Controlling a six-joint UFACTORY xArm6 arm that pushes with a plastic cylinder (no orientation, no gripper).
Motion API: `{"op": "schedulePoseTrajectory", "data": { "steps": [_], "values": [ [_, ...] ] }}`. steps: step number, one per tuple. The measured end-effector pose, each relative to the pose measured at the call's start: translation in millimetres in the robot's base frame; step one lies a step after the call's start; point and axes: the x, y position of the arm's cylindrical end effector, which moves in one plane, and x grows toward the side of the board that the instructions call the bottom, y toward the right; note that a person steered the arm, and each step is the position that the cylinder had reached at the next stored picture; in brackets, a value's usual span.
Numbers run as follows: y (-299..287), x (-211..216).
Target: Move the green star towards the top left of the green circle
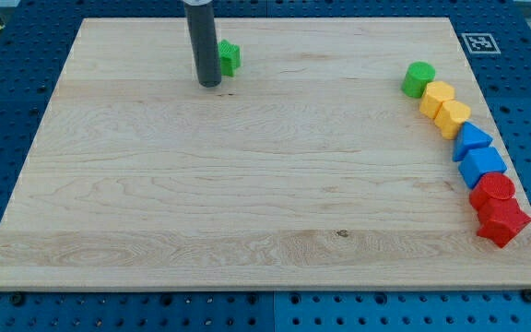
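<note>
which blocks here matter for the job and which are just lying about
Job:
green star, just right of my tip
green circle, far right

Lying about, in a row below the circle:
two yellow blocks
two blue blocks
red cylinder
red star

Tip (pixel 210 83) down on the counter (pixel 247 184) near its top edge, touching the green star (pixel 230 57) at its left. Far off, along the right edge: green circle (pixel 418 79), two yellow blocks (pixel 445 108), two blue blocks (pixel 477 154), two red blocks (pixel 499 207), all in a touching row.
</note>
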Motion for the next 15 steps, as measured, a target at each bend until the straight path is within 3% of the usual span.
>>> {"op": "schedulePoseTrajectory", "data": {
  "steps": [2, 5, 6, 7, 8, 9, 15],
  "values": [
    [49.2, -0.4],
    [76.8, -0.4],
    [14.7, 13.0],
    [-35.8, -36.9],
    [-35.5, -36.9],
    [33.4, -36.9],
    [120.3, -30.1]
  ]
}}
